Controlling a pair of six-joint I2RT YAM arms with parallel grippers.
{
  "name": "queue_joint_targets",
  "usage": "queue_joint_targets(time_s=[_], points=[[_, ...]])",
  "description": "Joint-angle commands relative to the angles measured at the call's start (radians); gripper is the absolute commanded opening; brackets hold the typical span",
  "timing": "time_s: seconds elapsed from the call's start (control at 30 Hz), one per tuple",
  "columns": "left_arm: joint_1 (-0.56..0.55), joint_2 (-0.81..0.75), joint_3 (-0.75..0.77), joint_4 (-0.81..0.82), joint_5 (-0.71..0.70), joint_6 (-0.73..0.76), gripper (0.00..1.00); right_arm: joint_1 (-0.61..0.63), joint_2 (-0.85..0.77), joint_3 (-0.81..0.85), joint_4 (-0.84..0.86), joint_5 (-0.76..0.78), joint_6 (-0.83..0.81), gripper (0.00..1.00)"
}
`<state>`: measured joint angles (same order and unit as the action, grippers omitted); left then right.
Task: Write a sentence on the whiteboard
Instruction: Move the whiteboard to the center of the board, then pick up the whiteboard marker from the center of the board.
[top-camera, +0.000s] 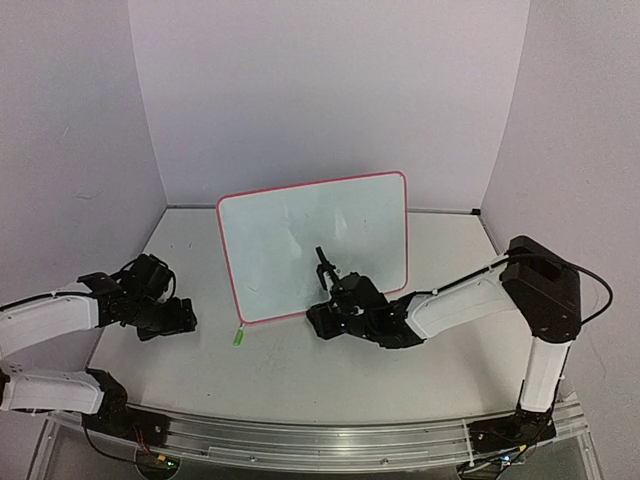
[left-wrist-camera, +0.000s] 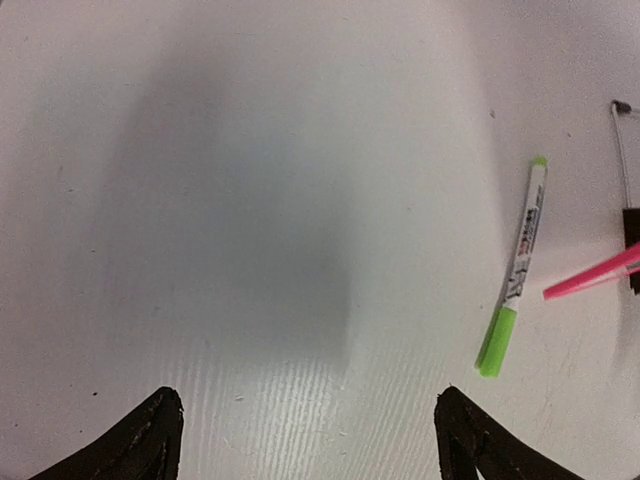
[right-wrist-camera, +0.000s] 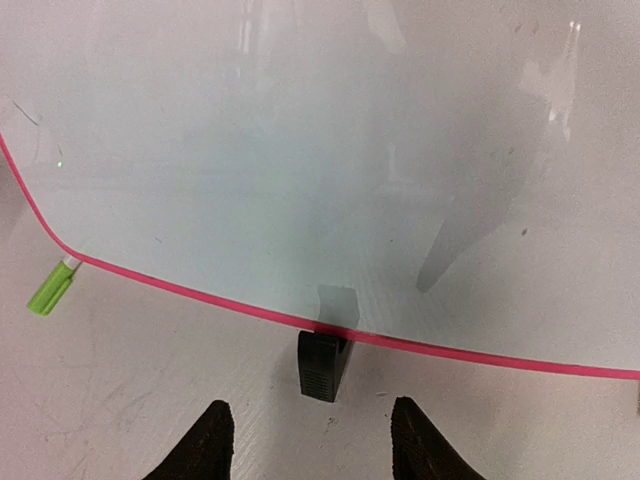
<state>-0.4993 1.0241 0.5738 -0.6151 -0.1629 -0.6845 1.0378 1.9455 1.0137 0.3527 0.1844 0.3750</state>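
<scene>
The whiteboard (top-camera: 330, 230), a big flat white rectangle with a thin pink-red rim and round corners, stands propped up near the middle of the white table (top-camera: 300, 380). A small black clip (right-wrist-camera: 323, 365) grips its bottom edge. Its face looks bare. No sentence shows on it in any view, so the writing has likely not begun. The marker (left-wrist-camera: 517, 262), a thin white pen with a bright green cap, lies flat on the table just beside the board's lower left corner. The left gripper (left-wrist-camera: 308, 405) hangs low over the table with its two black fingers (left-wrist-camera: 150, 435) spread wide and nothing between them. The marker is ahead of those fingers and off to their right side, not in the gap. Its long side points mostly away from the gripper, leaning a little, with the cap end nearer. The right gripper (right-wrist-camera: 310, 405) faces the bottom edge of the whiteboard, its fingers apart and holding nothing. From there the marker is far off to the left — only its cap shows at the edge of that view. So the left arm is the nearer one, and it would likely need to move right and forward until the pen sits between its fingers.
</scene>
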Motion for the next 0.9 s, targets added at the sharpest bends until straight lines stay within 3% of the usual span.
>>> queue_joint_targets(time_s=[0.0,0.23,0.43,0.87], points=[[-0.087,0.006,-0.027,0.136,0.044,-0.020,0.84,0.001,-0.107,-0.034,-0.071,0.084,0.054,0.53],[-0.174,0.120,-0.042,0.306,0.099,-0.019,0.61,0.002,-0.163,-0.056,-0.098,0.144,0.069,0.54],[-0.272,0.256,-0.014,0.391,0.070,-0.041,0.59,0.002,-0.183,-0.078,-0.102,0.169,0.085,0.55],[-0.311,0.429,0.035,0.481,0.067,-0.062,0.53,0.002,-0.197,-0.100,-0.105,0.197,0.089,0.55]])
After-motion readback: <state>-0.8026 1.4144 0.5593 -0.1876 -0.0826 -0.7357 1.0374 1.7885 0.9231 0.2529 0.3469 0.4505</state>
